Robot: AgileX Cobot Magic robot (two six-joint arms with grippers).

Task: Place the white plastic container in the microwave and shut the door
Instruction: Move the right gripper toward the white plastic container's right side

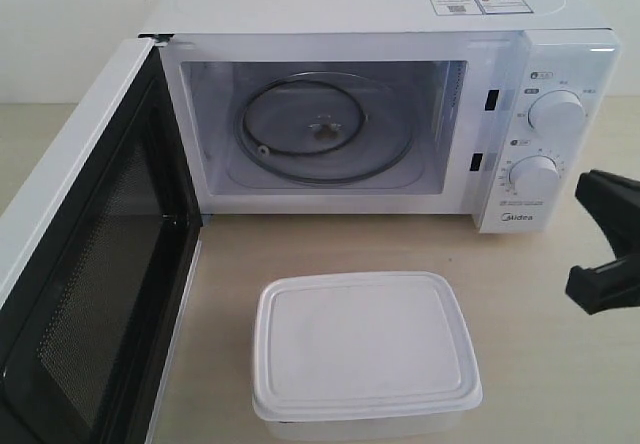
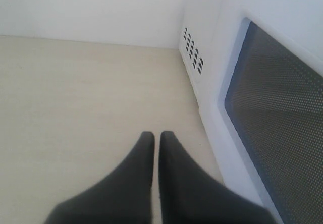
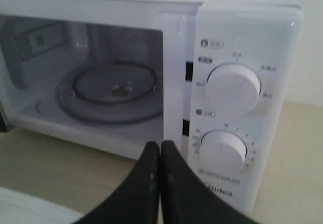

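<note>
the white plastic container is sitting lid-on upon the surface, in front of the microwave and just off its open mouth, with nothing touching it. it is looking light and thin-walled, so it is probably flexing under a hard squeeze, and its smooth plastic is likely being slippery. whether anything is inside, i cannot tell. its body is seeming broad for one gripper to span, so the overhanging lid rim on a short side is offering the better hold, or both grippers pressing on opposite sides, low enough that the lid is not popping off.

the right gripper is hanging to the side of the microwave's knob panel, its fingers pressed together and holding nothing. the left gripper is likewise pinched closed and empty, hovering over bare surface at the outer face of the door.

that door is standing swung wide from the microwave's hinge side, leaving the way in free. farther back, inside the microwave, the glass turntable is lying bare, looking to have room for the container.
</note>
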